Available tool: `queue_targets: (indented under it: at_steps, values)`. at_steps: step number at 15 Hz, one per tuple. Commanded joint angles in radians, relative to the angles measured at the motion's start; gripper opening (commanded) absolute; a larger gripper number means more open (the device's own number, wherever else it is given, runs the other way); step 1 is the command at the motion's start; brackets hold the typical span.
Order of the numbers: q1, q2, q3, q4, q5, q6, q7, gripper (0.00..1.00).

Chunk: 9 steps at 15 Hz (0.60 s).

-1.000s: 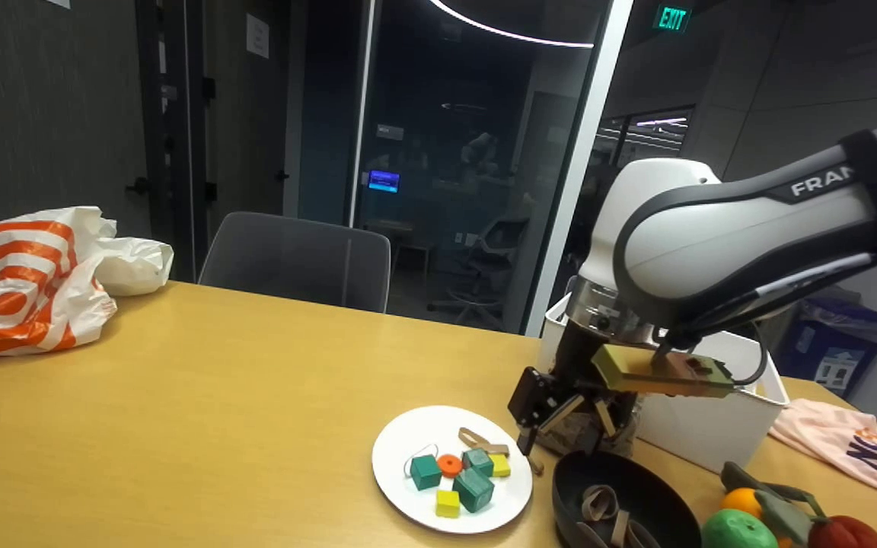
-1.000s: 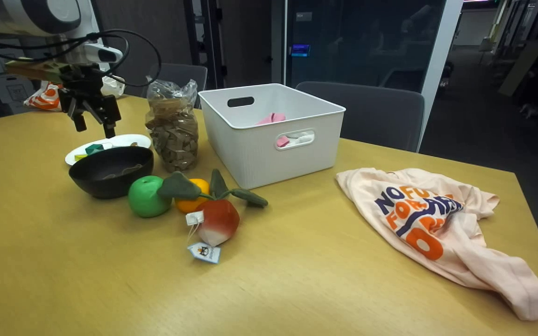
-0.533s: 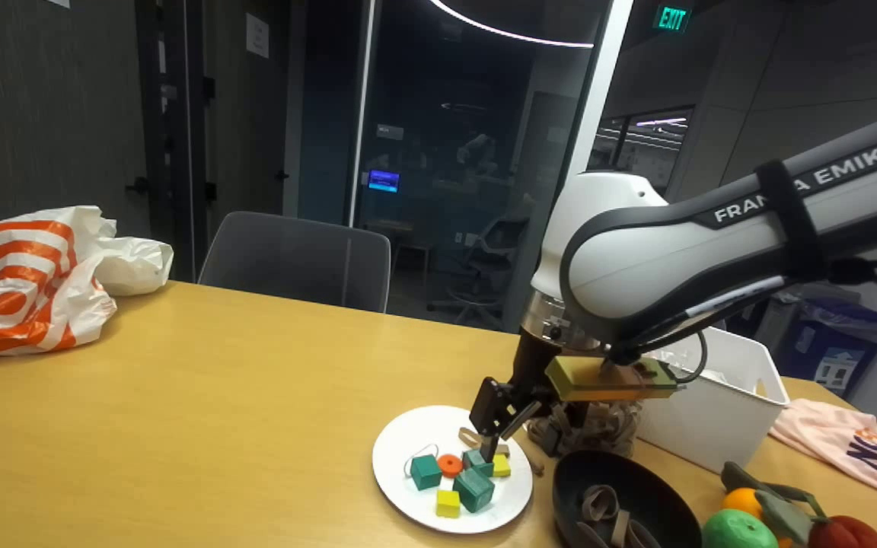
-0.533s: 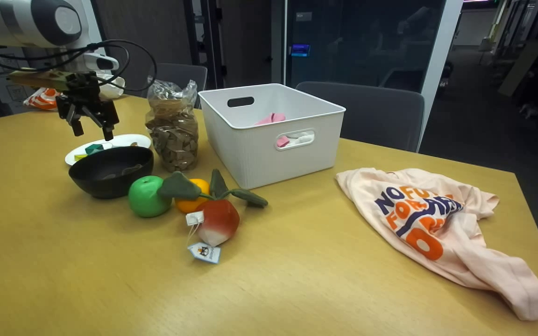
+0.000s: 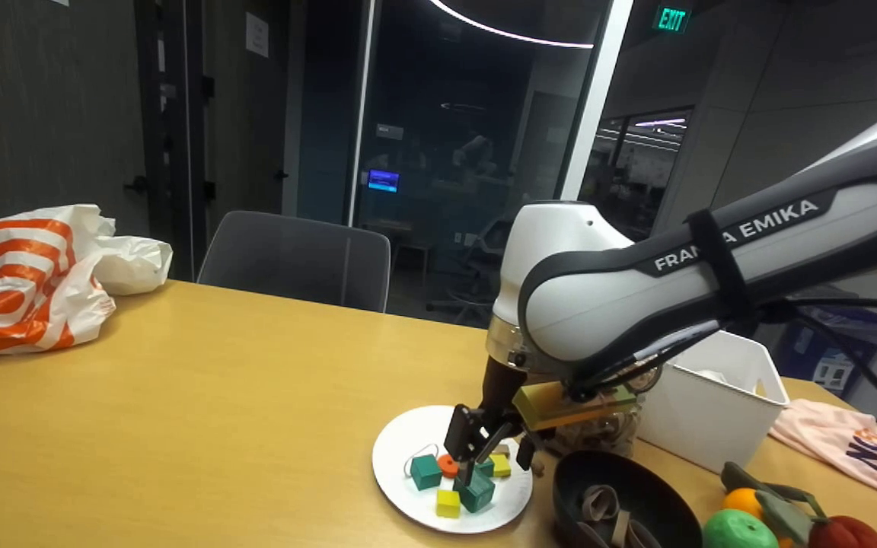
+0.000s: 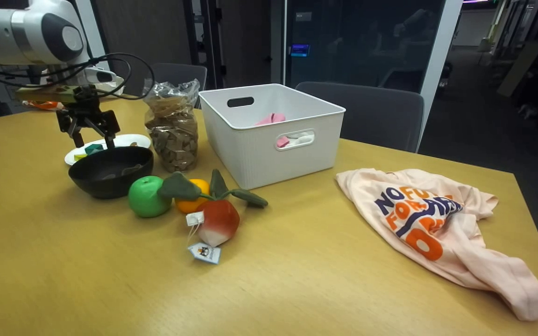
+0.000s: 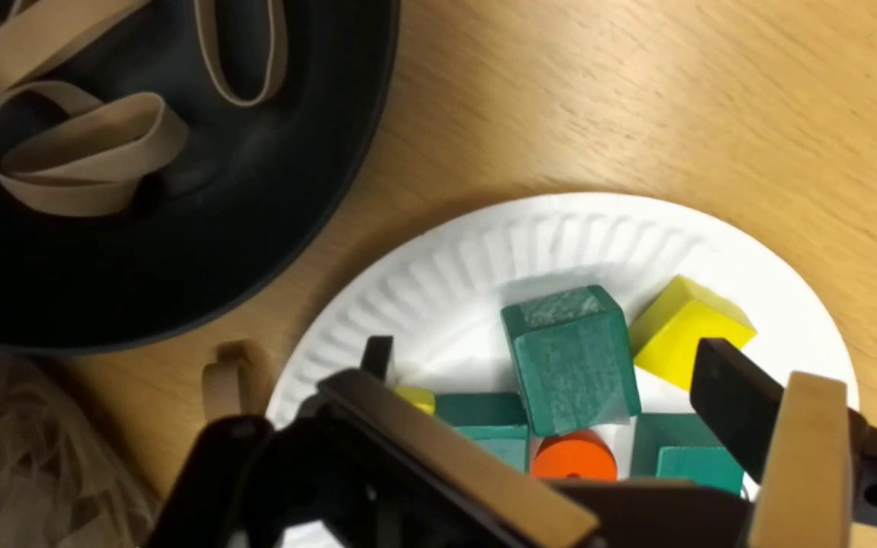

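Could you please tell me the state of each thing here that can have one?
Gripper: open, holding nothing
White plate: face up, bearing colored blocks
Black bowl: upright, tan loops inside
Clear bag: standing upright, filled; whether sealed is unclear
White bin: no lid, pink item inside
Radish: tag attached
Peach cloth: spread out, rumpled
Shopping bag: crumpled
Exit sign: lit
Blue screen: lit

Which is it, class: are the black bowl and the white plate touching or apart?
Apart. The wrist view shows a strip of wooden table between the black bowl and the white plate.
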Motion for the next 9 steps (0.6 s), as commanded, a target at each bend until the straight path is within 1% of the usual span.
queue_targets:
  at_steps: [1,5,9]
  values:
    - [0.027,0.048,-0.014,0.071,-0.014,-0.028,-0.003,1.00]
    - [0.040,0.083,-0.017,0.121,-0.011,-0.045,-0.008,1.00]
    - [0.038,0.105,-0.016,0.150,0.004,-0.080,-0.023,1.00]
